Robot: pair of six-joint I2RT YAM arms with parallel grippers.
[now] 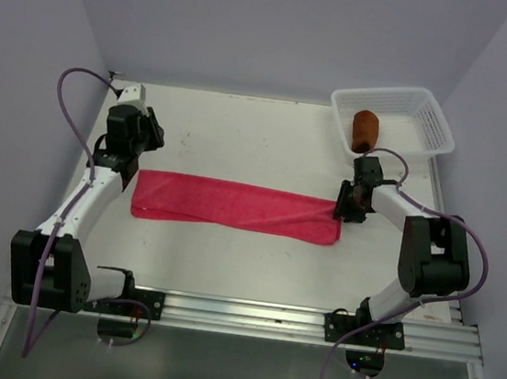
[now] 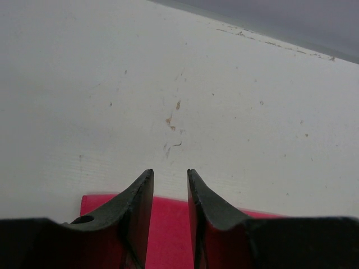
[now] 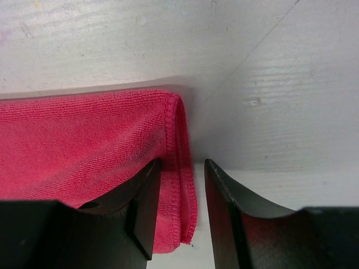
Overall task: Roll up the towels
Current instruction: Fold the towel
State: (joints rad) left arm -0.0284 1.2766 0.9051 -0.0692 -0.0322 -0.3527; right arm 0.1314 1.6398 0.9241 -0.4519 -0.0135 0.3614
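On the white table (image 1: 241, 142), a long bright pink terry towel (image 1: 233, 205) is lying flat. The left gripper (image 2: 169, 174) and right gripper (image 3: 183, 165) are hovering at its ends, half-open, clasping nothing.

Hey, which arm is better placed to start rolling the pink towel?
Probably the right. The right fingers stand open astride the pink towel's hemmed short end, ready to pinch and roll. The left fingers are open over its long edge.

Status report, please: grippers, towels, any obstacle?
Left gripper open at pink towel's left end. Right gripper open over its right end. Pink towel flat, unrolled; brown towel rolled in basket. Nothing in the way.
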